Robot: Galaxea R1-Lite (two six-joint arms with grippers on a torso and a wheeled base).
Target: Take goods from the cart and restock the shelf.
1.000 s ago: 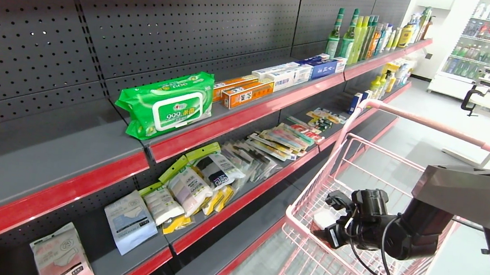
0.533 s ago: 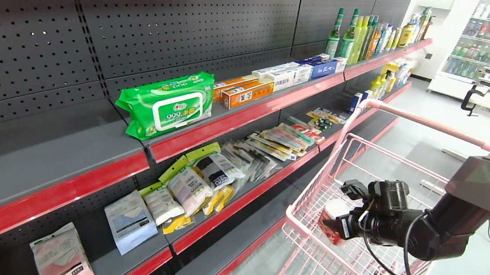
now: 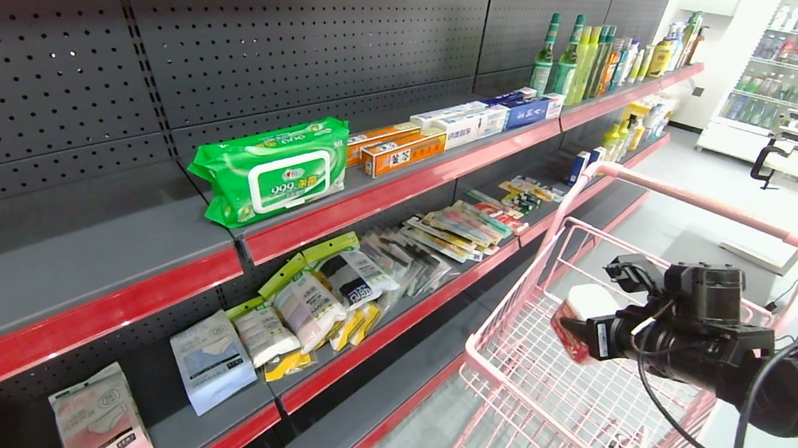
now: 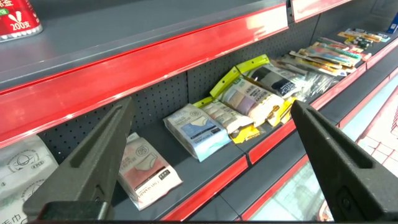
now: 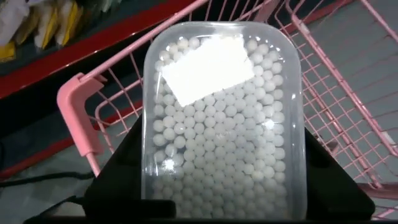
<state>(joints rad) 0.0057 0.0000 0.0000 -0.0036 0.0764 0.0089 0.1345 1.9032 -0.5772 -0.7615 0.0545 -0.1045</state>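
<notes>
Clamped on a tub [image 3: 579, 316] of small white beads, the jaws of the right gripper [image 3: 596, 303] press its two long sides, one dark finger [image 5: 127, 168] against each wall, with the clear face turned toward the wrist camera and a red band showing on the side that faces the shelf. In the head view the tub sits at nine o'clock of the wrist, fully between the jaws and tilted, inside the outline of the pink wire cart [image 3: 502, 364], with the basket's near corner at seven o'clock of it. The cart's handle bar [image 3: 699, 205] runs at one o'clock of the tub. At ten o'clock, well apart, the shelf [image 3: 83, 256] carries a green wipes pack [image 3: 272, 168] on its upper tier, just beside a bare grey stretch, with a row of boxes [image 3: 401, 153] at two o'clock of the pack and bottles [image 3: 568, 59] farther along. On the tier below lie soft packets [image 3: 307, 302]. Spread wide with nothing between them, the jaws of the left gripper [image 4: 212, 106] face that lower tier, and the same packets show beyond the gap.
</notes>
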